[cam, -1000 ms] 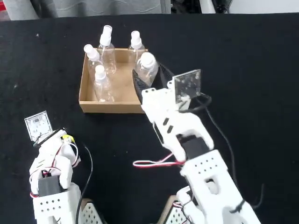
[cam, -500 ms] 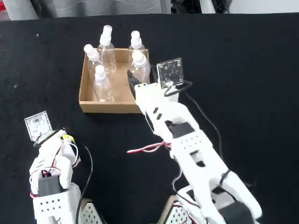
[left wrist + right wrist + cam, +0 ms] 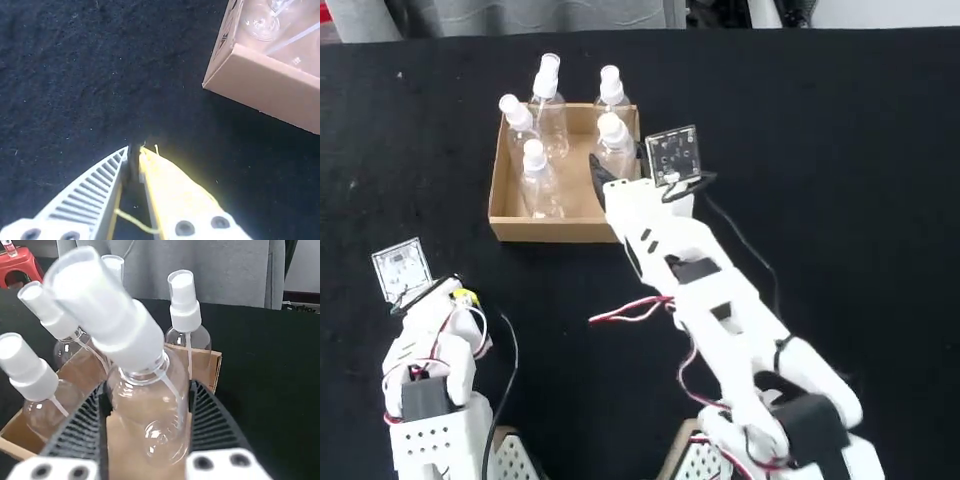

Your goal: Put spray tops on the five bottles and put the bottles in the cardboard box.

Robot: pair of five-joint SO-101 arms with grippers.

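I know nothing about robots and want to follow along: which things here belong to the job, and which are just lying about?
Job:
box
four bottles standing in it, spray tops on
fifth bottle, tilted, held by the right gripper

Lying about:
red stool
grey curtain

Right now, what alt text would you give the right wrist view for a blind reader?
A tilted clear bottle with a white spray top is clamped in the right gripper, over a cardboard box. Four more topped bottles stand in the box behind it; the table is black.
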